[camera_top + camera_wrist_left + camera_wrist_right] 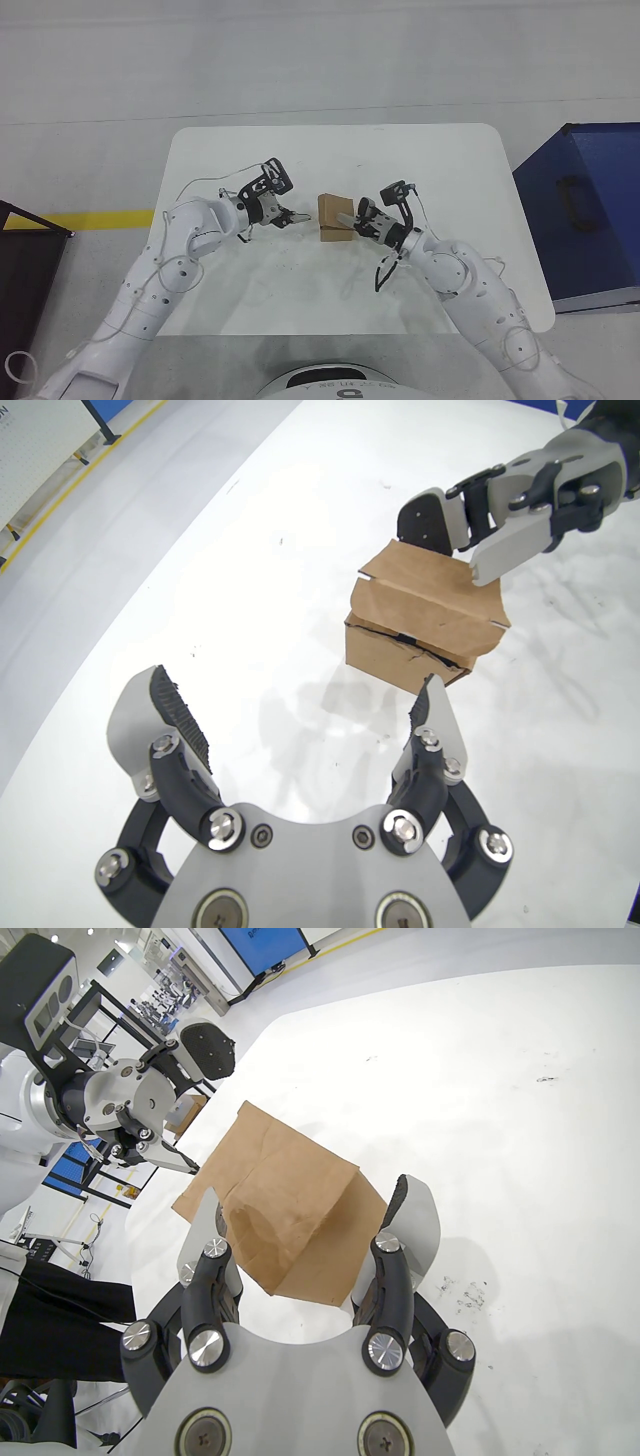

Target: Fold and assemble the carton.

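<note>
From above, the carton (334, 217) stands in the middle of the white worktop (440, 160), between the two arms. The left claw (291, 217) hangs just to its left, apart from it. The right claw (352, 221) is against its right side, probably to steady the carton while the lid is worked. A closed blue case (590, 215) stands off the worktop's right edge; its contents cannot be seen.

From the left wrist, the left claw (295, 692) is spread wide and holds nothing. It faces the carton (425, 620), which looks like a set-up for pressing the front flap. The lid is folded down, but its front flap bulges over the front wall instead of sitting tucked, and a dark gap runs under it. Nothing inside the carton shows. The right claw (457, 547) straddles the far right corner, one finger on the lid's edge and the other behind the carton.

From the right wrist, the right claw (307, 1208) has a finger on each side of the carton (290, 1213) and seems to pinch it, holding it in place. Beyond the carton, the left claw (195, 1108) is spread.
</note>
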`<state>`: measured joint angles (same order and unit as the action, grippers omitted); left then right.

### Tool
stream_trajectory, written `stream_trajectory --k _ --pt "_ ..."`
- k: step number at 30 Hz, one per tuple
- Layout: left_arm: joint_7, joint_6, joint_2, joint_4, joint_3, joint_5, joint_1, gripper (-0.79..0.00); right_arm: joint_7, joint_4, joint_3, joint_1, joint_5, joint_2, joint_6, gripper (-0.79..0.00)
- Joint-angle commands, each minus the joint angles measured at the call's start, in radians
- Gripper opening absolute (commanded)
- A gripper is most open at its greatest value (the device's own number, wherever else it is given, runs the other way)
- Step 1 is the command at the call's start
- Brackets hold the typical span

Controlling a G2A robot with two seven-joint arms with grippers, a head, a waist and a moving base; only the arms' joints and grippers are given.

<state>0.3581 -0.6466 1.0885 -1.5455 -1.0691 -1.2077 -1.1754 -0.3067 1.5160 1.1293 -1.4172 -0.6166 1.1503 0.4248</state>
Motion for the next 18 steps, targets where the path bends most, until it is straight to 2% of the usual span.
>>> stream_trajectory --k 1,15,18 --pt "-0.006 0.005 0.004 0.012 0.012 0.002 0.011 0.000 -0.001 -0.001 -0.003 0.001 -0.001 0.001 0.000 -0.191" --pt "-0.050 0.039 0.032 0.112 0.087 0.004 0.083 0.000 -0.002 0.008 0.003 -0.008 0.004 0.000 -0.002 -0.225" --pt "-0.059 0.057 0.032 0.112 0.079 -0.005 0.090 0.000 0.015 -0.009 0.021 -0.018 0.073 0.000 0.009 -0.123"
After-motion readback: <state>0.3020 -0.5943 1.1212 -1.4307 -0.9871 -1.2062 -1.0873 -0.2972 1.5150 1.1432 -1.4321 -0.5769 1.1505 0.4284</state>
